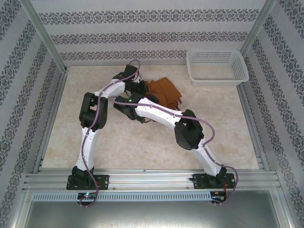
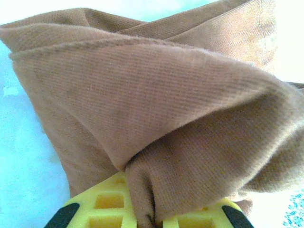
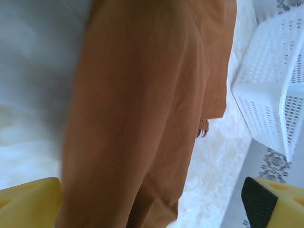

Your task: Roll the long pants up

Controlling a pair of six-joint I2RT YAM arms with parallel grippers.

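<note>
Your left gripper pinched a fold of the long pants; your right gripper hung spread astride them.

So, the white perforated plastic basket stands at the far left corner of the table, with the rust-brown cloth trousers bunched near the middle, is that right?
Not quite. The white perforated plastic basket stands at the far right corner of the table, as the top external view shows. The rust-brown cloth trousers are indeed bunched near the middle.
</note>
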